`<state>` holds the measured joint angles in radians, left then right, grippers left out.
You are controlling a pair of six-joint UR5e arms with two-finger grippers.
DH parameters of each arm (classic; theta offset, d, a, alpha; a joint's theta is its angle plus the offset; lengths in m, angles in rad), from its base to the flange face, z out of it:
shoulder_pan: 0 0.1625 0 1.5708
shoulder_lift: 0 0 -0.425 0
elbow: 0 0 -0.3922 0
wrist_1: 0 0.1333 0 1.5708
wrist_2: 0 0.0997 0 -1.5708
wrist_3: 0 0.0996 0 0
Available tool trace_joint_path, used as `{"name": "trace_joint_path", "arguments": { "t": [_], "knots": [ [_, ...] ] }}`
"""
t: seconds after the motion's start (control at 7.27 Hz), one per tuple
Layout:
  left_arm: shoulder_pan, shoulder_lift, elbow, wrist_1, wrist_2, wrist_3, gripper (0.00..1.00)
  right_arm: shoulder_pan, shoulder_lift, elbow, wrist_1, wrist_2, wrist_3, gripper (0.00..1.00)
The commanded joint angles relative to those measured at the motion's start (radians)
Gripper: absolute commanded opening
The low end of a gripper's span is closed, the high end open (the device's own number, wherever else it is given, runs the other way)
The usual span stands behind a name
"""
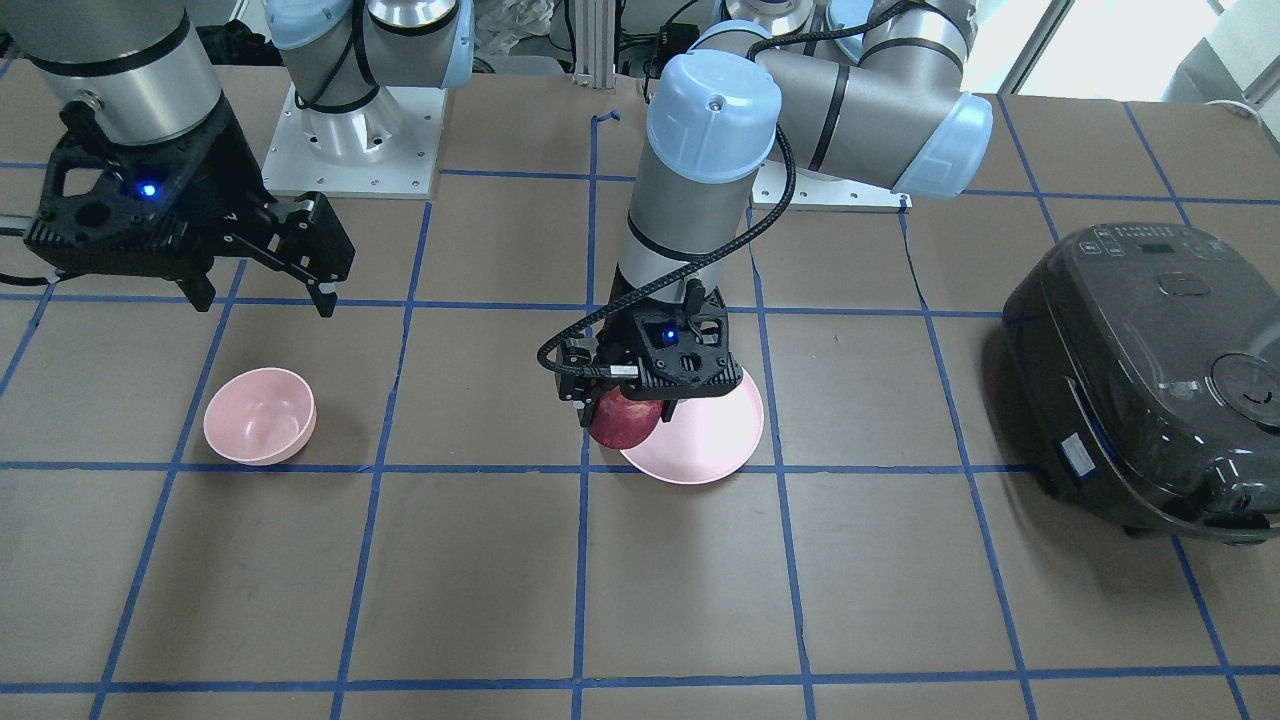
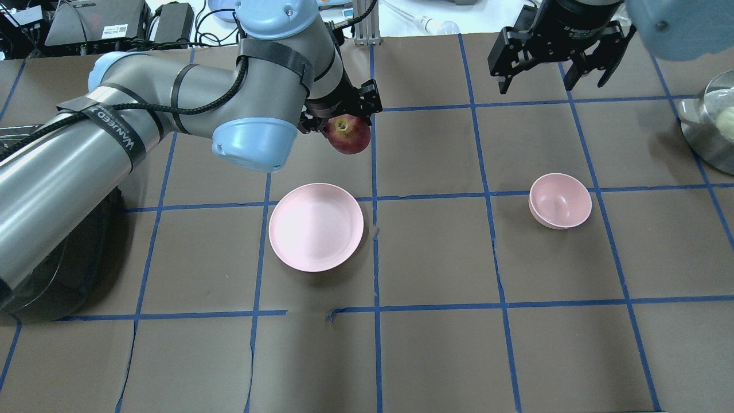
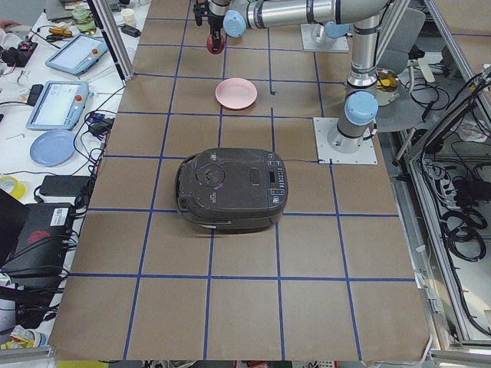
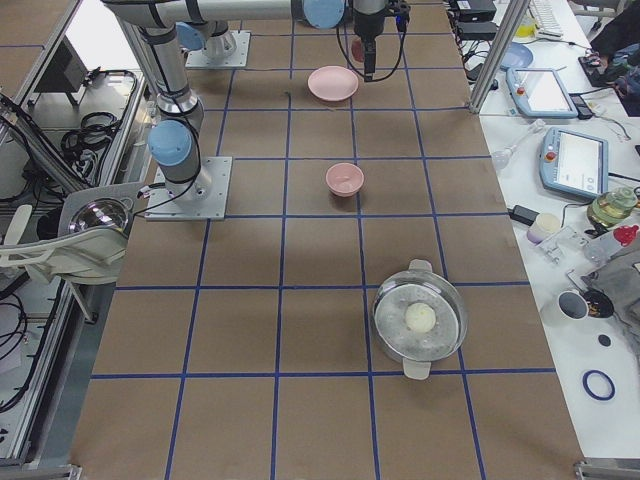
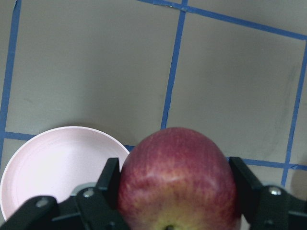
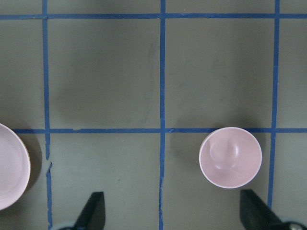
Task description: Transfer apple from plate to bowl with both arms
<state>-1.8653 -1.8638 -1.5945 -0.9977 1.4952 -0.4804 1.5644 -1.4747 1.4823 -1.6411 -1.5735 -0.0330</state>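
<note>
My left gripper (image 2: 346, 121) is shut on the red apple (image 2: 347, 134) and holds it in the air, clear of the table. In the left wrist view the apple (image 5: 177, 182) sits between both fingers (image 5: 109, 178). The pale-pink plate (image 5: 48, 165) lies below and off to one side, bare. The plate (image 2: 316, 226) is near the table's middle. The small pink bowl (image 2: 560, 201) stands empty to the right. My right gripper (image 2: 553, 77) is open and empty, high above the table behind the bowl; the bowl (image 6: 230, 157) also shows in the right wrist view.
A black rice cooker (image 1: 1150, 380) stands on my left side of the table. A steel pot (image 2: 711, 126) with a pale round thing inside stands at the far right edge. Blue tape lines grid the brown tabletop.
</note>
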Motion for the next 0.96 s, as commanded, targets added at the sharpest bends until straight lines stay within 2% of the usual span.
{"name": "trace_joint_path", "arguments": {
  "t": [0.0,0.14,0.41,0.55,0.69,0.83],
  "knots": [
    [0.000,0.000,-0.005,0.007,0.000,0.003,0.00,-0.080,0.010,0.132,-0.025,0.006,-0.089,1.00],
    [0.000,0.000,-0.007,0.007,0.000,0.003,0.00,-0.131,0.016,0.235,-0.127,0.010,-0.120,1.00],
    [0.000,0.000,-0.007,0.010,0.000,0.005,0.00,-0.147,0.089,0.451,-0.460,0.015,-0.139,1.00],
    [0.000,0.000,-0.007,0.010,0.000,0.005,0.00,-0.147,0.112,0.545,-0.571,0.013,-0.140,0.99],
    [0.000,0.000,-0.007,0.010,0.000,0.005,0.00,-0.147,0.112,0.588,-0.592,0.010,-0.142,0.84],
    [0.000,0.000,-0.009,0.010,0.000,0.006,0.00,-0.147,0.114,0.595,-0.598,0.007,-0.159,0.73]
  ]
}}
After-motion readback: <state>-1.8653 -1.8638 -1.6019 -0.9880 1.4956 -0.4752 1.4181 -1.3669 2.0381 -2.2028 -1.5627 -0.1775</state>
